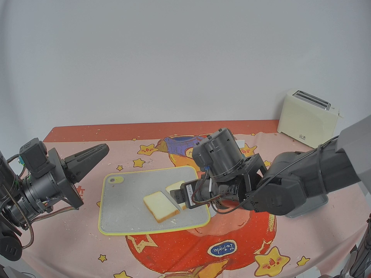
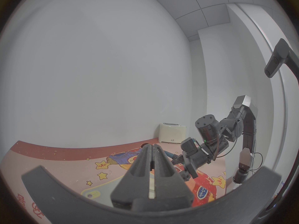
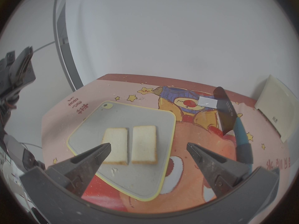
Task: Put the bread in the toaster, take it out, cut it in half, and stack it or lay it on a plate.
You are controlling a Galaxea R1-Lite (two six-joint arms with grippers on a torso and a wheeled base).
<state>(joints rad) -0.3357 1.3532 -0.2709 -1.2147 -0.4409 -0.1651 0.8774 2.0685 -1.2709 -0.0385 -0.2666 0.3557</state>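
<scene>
- Bread (image 3: 116, 145): two halves are lying flat and side by side near the middle of the cutting board (image 3: 90, 125), close together with a narrow gap between them. This arrangement is indicating that the cutting step is done and that the transfer to a plate is outstanding.
- Cutting board: it is lying flat on the cartoon-printed cloth (image 1: 232, 228) covering the bench, and it is giving the halves a firm, level surface from which to be picked up.
- Right pincer (image 3: 148, 145): it is hovering low over the board with its fingers spread wide and gripping nothing. In the head view it is sitting over the half nearer the toaster, partly hiding it. The wide opening and the low pose are suggesting preparation to grip one half by its edges.
- Knife (image 3: 225, 114): it is lying on the cloth beyond the board, well apart from the bread, so the pincer is having free access to the halves.
- Grey flat item (image 1: 315, 205): it is lying partly under the right arm. Whether this is the plate cannot be told.
- Toaster (image 1: 309, 116): it is standing at the far right corner of the bench, well apart from the board, with no bread showing above its slots.
- Left pincer (image 2: 151, 150): it is hanging raised beside the left edge of the bench with its fingers pressed together on nothing. It is judged to be parked there to keep the board area unobstructed.
</scene>
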